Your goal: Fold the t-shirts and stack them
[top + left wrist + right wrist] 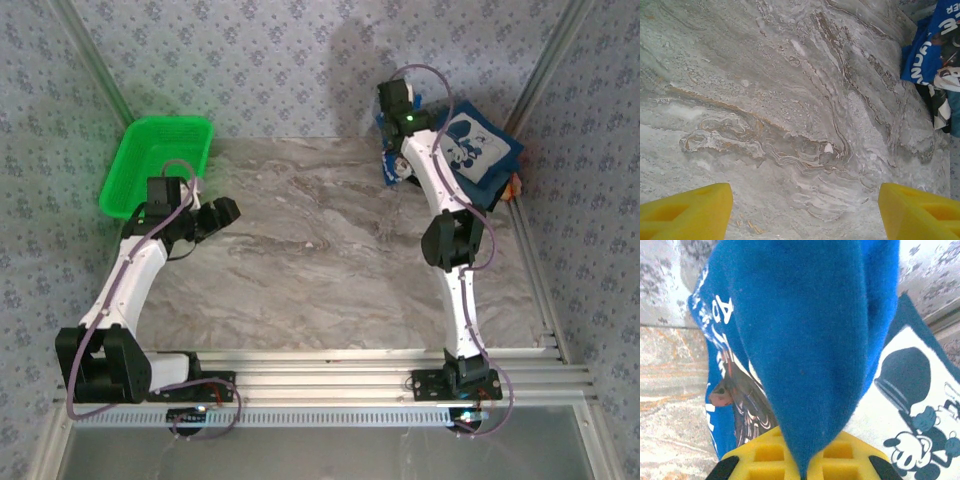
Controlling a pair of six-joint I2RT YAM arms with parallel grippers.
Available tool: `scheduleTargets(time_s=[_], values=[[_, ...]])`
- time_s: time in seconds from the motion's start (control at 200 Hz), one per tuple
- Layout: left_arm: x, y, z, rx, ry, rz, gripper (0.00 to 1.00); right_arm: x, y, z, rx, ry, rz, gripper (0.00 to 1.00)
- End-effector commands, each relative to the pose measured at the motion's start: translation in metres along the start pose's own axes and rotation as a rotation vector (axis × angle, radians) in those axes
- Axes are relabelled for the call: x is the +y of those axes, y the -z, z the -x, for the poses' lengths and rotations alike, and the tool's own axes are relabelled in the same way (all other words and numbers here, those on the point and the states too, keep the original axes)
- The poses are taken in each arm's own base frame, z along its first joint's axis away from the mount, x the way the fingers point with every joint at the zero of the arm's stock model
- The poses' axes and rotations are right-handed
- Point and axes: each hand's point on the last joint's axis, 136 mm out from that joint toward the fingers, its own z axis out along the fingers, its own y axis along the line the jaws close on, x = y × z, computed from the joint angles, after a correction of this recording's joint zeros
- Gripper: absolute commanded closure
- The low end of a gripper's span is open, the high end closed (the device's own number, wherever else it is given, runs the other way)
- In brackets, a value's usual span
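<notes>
Listing from the top view, we enter: grey marbled bench (320, 260); green plastic mesh basket (160, 160) at its far left corner; left end effector (215, 215) near it, spread wide. A navy cloth t-shirt with white cartoon print (482, 145) lies at the far right corner, and a royal-blue cloth t-shirt with white lettering (389, 168) bunches at its left edge.

Left wrist view: we note yellow fingers (685, 210) far apart above bare bench, nothing between them.

Right wrist view: right end effector (802, 462) clamped on a fold of the royal-blue shirt, navy shirt at right.
</notes>
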Motion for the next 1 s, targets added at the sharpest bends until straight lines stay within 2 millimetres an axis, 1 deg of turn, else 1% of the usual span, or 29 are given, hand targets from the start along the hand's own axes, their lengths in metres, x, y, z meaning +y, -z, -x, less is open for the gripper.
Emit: scheduleTargets(time_s=[0.0,0.155,0.255,0.39,0.505,0.565,0.685,0.76,0.854,0.874,0.889,0.934,0.974,0.994], values=[[-0.002,0.001,0.004,-0.023,-0.025,0.001,0.23,-0.040,0.043,0.057,-0.169,-0.123,-0.006,1.00],[0.000,0.000,0.003,-0.018,-0.029,0.008,0.23,-0.073,0.057,0.074,-0.221,-0.293,0.026,1.00],[0.001,-0.001,0.003,-0.017,-0.027,0.008,0.23,-0.094,0.067,0.080,-0.241,-0.387,0.039,1.00],[0.001,-0.002,0.004,-0.017,-0.028,0.007,0.23,-0.124,0.069,0.075,-0.224,-0.519,0.054,1.00],[0.001,-0.001,0.002,-0.014,-0.035,0.011,0.23,-0.143,0.073,0.072,-0.218,-0.580,0.053,1.00],[0.002,-0.001,0.002,-0.013,-0.036,0.014,0.23,-0.152,0.072,0.066,-0.206,-0.612,0.046,1.00],[0.003,-0.002,0.000,-0.010,-0.035,0.015,0.23,-0.167,0.061,0.046,-0.159,-0.691,0.037,1.00],[0.004,0.000,0.000,-0.010,-0.039,0.022,0.24,-0.176,0.058,0.036,-0.149,-0.758,0.050,1.00],[0.006,0.001,-0.001,-0.009,-0.046,0.035,0.23,-0.185,0.051,0.018,-0.125,-0.845,0.054,1.00],[0.007,0.001,-0.002,-0.007,-0.046,0.036,0.23,-0.186,0.047,0.012,-0.112,-0.863,0.054,1.00],[0.007,0.001,-0.002,-0.006,-0.047,0.038,0.23,-0.188,0.047,0.012,-0.118,-0.878,0.058,1.00],[0.007,0.001,-0.003,-0.004,-0.049,0.039,0.23,-0.192,0.042,0.003,-0.110,-0.924,0.068,1.00],[0.007,0.001,-0.004,-0.002,-0.050,0.041,0.23,-0.196,0.038,-0.010,-0.082,-0.965,0.059,1.00],[0.008,0.002,-0.004,-0.002,-0.050,0.044,0.23,-0.200,0.035,-0.012,-0.093,-0.996,0.058,1.00]])
